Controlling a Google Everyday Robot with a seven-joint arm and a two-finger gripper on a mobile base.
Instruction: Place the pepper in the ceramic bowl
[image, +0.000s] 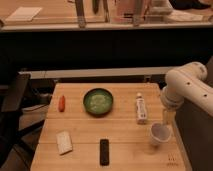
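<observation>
A small red-orange pepper (62, 103) lies on the left side of the wooden table (125, 145). A green ceramic bowl (98, 101) stands at the table's middle back, to the right of the pepper and apart from it. My white arm comes in from the right. The gripper (167, 119) hangs at the table's right edge, just above a white cup (160, 134), far from the pepper and the bowl. Nothing shows in the gripper.
A white bottle (141, 108) lies between the bowl and the gripper. A black flat bar (104, 151) lies near the front edge. A pale packet (64, 141) lies at the front left. A dark chair (12, 100) stands left of the table.
</observation>
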